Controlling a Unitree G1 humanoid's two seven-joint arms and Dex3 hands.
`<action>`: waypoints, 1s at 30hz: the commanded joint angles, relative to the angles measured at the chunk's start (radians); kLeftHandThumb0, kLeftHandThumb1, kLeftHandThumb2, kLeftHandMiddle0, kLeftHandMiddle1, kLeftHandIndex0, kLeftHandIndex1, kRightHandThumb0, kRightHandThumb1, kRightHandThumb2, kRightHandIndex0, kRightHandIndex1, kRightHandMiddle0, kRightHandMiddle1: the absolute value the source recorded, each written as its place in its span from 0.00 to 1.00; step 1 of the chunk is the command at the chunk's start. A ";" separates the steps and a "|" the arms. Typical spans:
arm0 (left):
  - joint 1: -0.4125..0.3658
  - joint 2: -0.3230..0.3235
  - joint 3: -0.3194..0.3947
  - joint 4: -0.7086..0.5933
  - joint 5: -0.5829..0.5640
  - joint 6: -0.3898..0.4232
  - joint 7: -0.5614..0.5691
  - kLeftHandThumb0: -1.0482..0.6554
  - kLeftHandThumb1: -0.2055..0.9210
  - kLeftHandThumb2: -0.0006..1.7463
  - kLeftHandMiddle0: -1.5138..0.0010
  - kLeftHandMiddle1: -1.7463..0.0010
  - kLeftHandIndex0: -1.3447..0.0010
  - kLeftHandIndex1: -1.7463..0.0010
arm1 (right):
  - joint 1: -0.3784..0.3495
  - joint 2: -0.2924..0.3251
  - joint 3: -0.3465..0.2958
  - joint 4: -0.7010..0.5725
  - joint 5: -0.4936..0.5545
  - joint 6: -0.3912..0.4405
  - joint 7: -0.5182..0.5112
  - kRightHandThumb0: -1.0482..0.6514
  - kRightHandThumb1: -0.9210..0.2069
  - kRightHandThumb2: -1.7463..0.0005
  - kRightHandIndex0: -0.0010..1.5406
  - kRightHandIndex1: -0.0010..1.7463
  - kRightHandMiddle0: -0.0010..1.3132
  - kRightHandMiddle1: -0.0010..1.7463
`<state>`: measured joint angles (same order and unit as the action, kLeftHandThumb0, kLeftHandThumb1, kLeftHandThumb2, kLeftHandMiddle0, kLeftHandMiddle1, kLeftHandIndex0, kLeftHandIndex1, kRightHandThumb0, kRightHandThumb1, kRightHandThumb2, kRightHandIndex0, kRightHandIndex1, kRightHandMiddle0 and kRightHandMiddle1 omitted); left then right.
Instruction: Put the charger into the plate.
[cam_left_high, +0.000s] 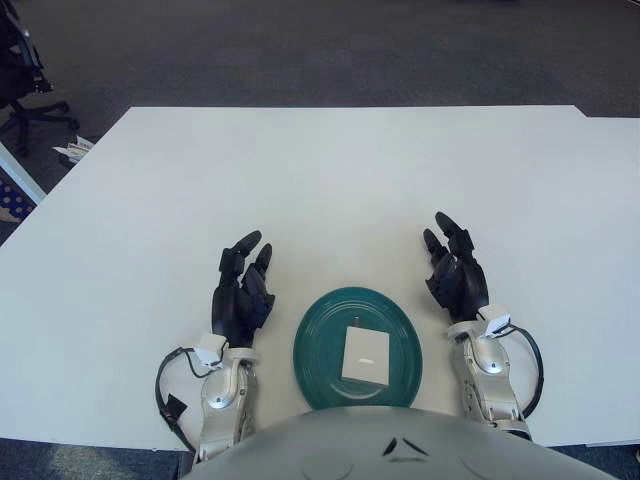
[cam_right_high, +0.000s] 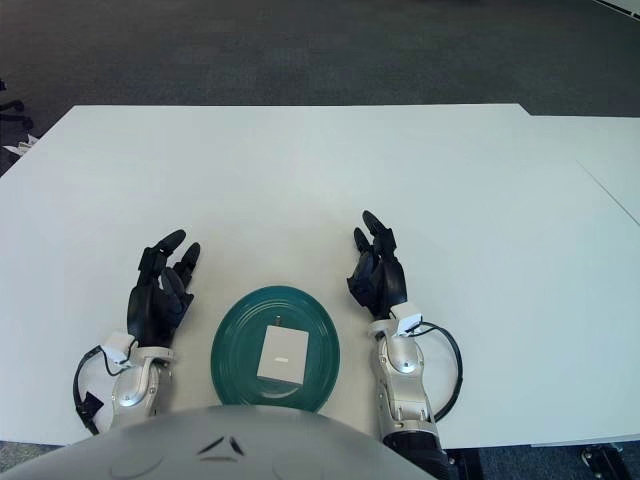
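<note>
My left hand (cam_left_high: 242, 290) hangs just left of the round dark-green plate (cam_left_high: 318, 330), fingers spread and holding nothing; my right hand (cam_left_high: 455, 275) shows just right of it, equally open and empty. The flat white square charger (cam_left_high: 365, 356) lies inside the plate, on its near-right part. Judging by this, the placing is done. What remains is to draw both hands clear of the rim over the white bench (cam_left_high: 330, 180) without nudging the plate.

Tabletop (cam_left_high: 330, 170) is smooth matt white, prob laminate. Plate (cam_left_high: 318, 340) looks glossy teal, glazed or plastic, can't tell. Charger (cam_left_high: 365, 356) = matt white plastic. Both hands, left hand (cam_left_high: 241, 295) & right hand (cam_left_high: 457, 275), black matt plastic fingers w/ silvery metal-look wrists. Floor far side is dark carpet (cam_left_high: 330, 50).
</note>
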<state>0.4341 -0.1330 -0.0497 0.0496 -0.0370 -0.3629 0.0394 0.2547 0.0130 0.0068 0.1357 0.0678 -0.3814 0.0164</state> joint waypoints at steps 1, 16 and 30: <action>0.030 -0.024 -0.004 0.150 0.010 0.029 0.022 0.04 1.00 0.52 0.66 0.97 0.84 0.45 | 0.109 -0.027 -0.039 0.172 -0.001 0.071 0.003 0.20 0.00 0.49 0.14 0.00 0.00 0.38; 0.046 -0.021 -0.020 0.139 0.017 0.022 0.003 0.04 1.00 0.52 0.68 0.98 0.92 0.46 | 0.118 -0.031 -0.041 0.164 -0.003 0.051 0.022 0.21 0.00 0.50 0.14 0.01 0.00 0.36; 0.077 -0.004 -0.032 0.040 -0.052 0.148 -0.070 0.04 1.00 0.51 0.69 0.98 0.96 0.47 | 0.136 -0.029 -0.037 0.138 -0.016 0.051 0.019 0.21 0.00 0.50 0.15 0.01 0.00 0.36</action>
<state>0.4412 -0.1307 -0.0623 0.0393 -0.0749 -0.2955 -0.0185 0.2587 -0.0026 -0.0097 0.1515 0.0624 -0.4206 0.0435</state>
